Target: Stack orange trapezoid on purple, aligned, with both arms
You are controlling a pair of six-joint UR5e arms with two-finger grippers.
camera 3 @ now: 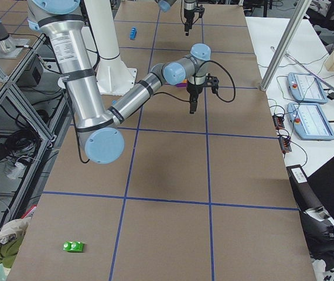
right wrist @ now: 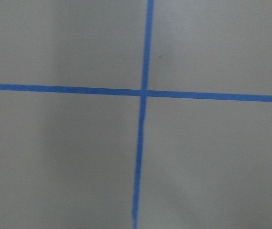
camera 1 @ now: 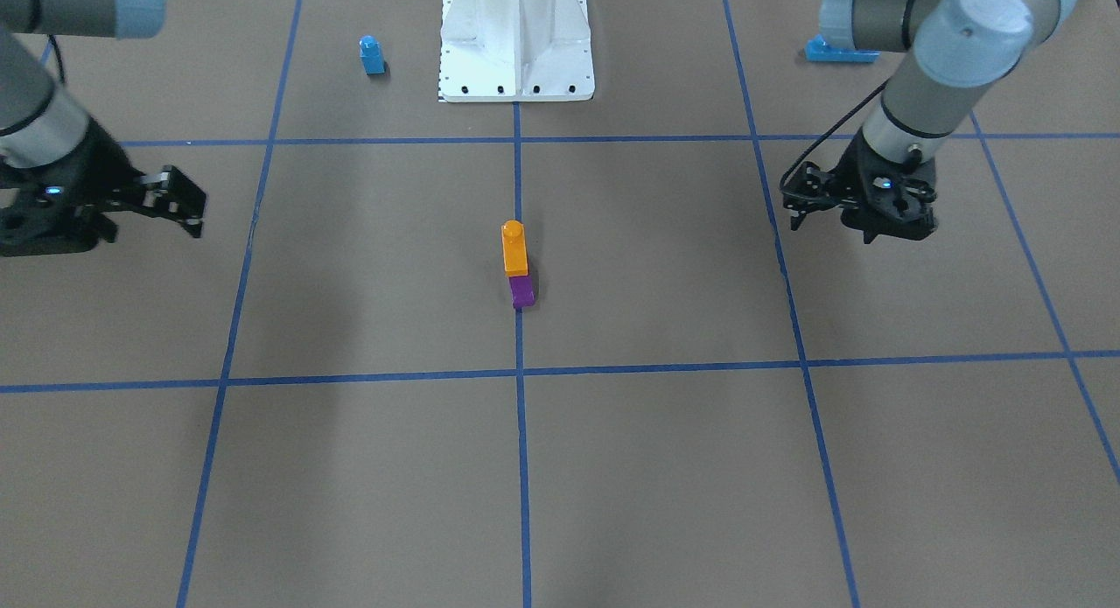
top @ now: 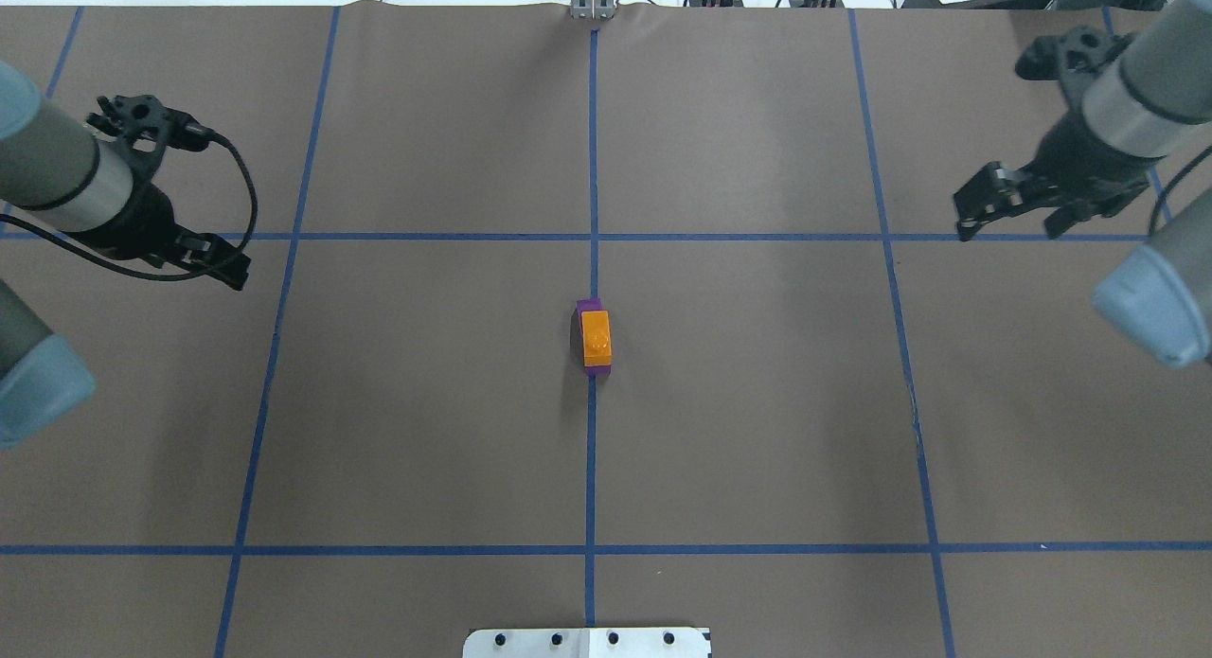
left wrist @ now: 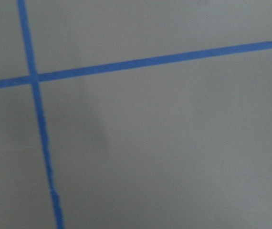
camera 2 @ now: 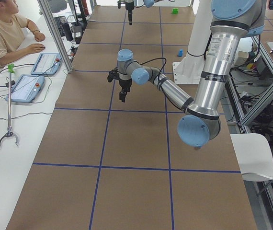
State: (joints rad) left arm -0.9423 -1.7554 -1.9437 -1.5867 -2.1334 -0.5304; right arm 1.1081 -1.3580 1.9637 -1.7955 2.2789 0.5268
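Observation:
The orange trapezoid (camera 1: 514, 249) sits on top of the purple block (camera 1: 522, 291) at the table's centre, on the middle blue tape line. From overhead the orange trapezoid (top: 597, 338) covers the purple block (top: 589, 307) almost fully, with the edges lined up. My left gripper (top: 222, 265) is open and empty, far to the stack's left; it also shows in the front view (camera 1: 897, 232). My right gripper (top: 1008, 227) is open and empty, far to the stack's right; it also shows in the front view (camera 1: 188, 210). Both wrist views show only bare mat and tape.
A small blue single-stud block (camera 1: 372, 55) stands near the white pedestal base (camera 1: 516, 39). A long blue brick (camera 1: 840, 52) lies behind my left arm. A green block (camera 3: 73, 246) lies far off. An operator (camera 2: 7, 33) sits at the side table.

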